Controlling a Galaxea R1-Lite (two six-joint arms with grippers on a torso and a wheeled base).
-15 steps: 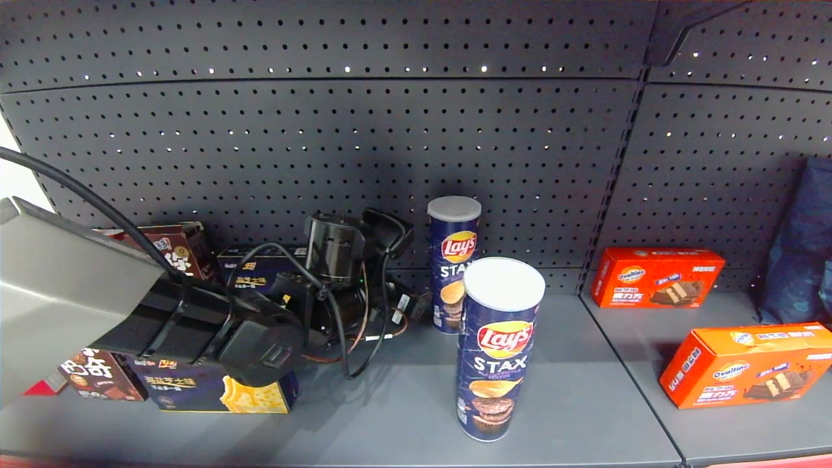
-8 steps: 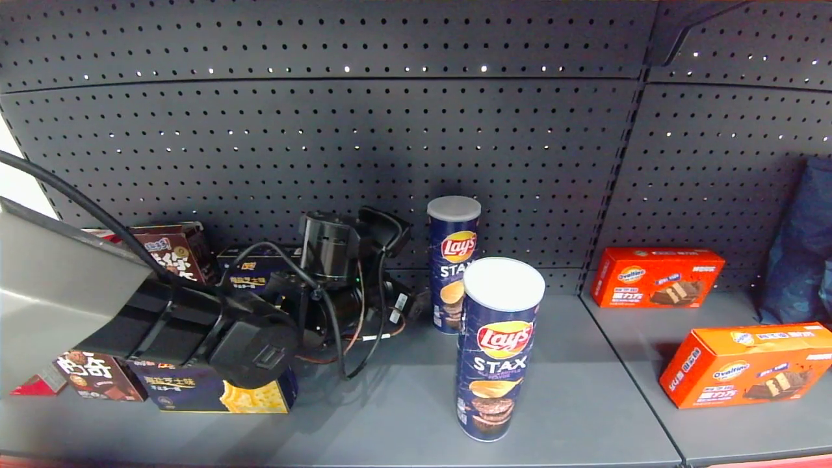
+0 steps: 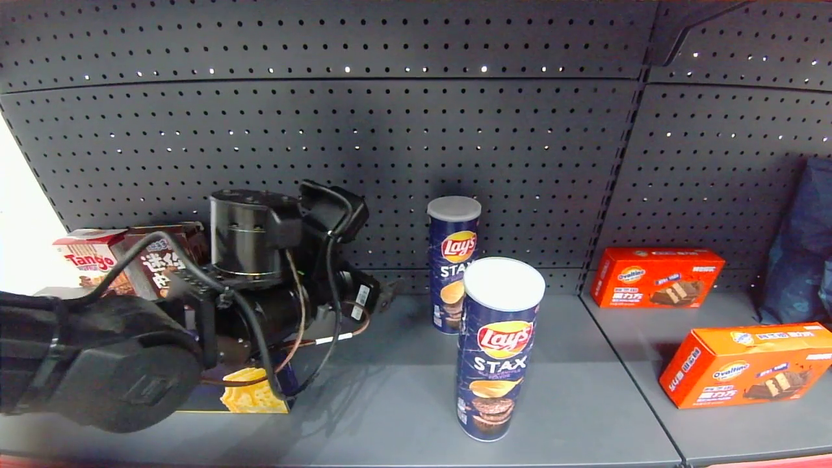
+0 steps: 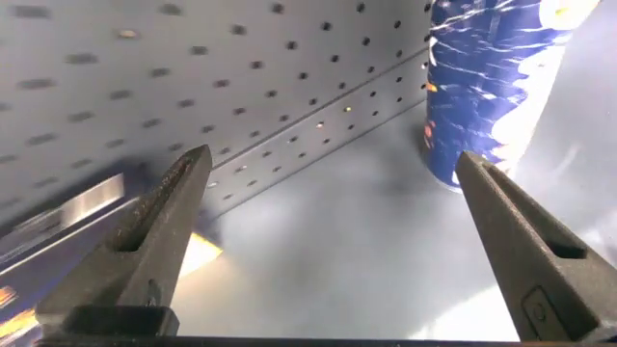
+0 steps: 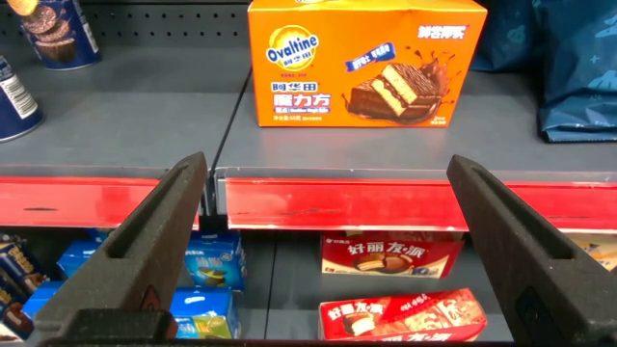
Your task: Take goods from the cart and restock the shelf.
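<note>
The left gripper point(image 4: 333, 159) has its two dark jaws spread wide with nothing between them, low over the grey metal shelf board point(image 3: 403, 390) and close to the dark perforated back panel point(image 3: 390, 143). Just beyond one fingertip, apart from it, stands the tall blue cardboard crisp can with a grey lid point(image 3: 453, 260), upright near the back panel. A second tall blue crisp can with a white lid point(image 3: 499, 351) stands upright nearer the shelf's front edge. Under the left arm lies a flat dark blue cracker box point(image 3: 253, 393); behind it stand a brown carton point(image 3: 162, 260) and a red-and-white wafer box point(image 3: 88, 257).

The right gripper point(image 5: 328, 166) is also spread and empty, in front of the red shelf-edge strip point(image 5: 337, 202), facing an orange cake box point(image 5: 362, 63) on the board above the strip.
</note>
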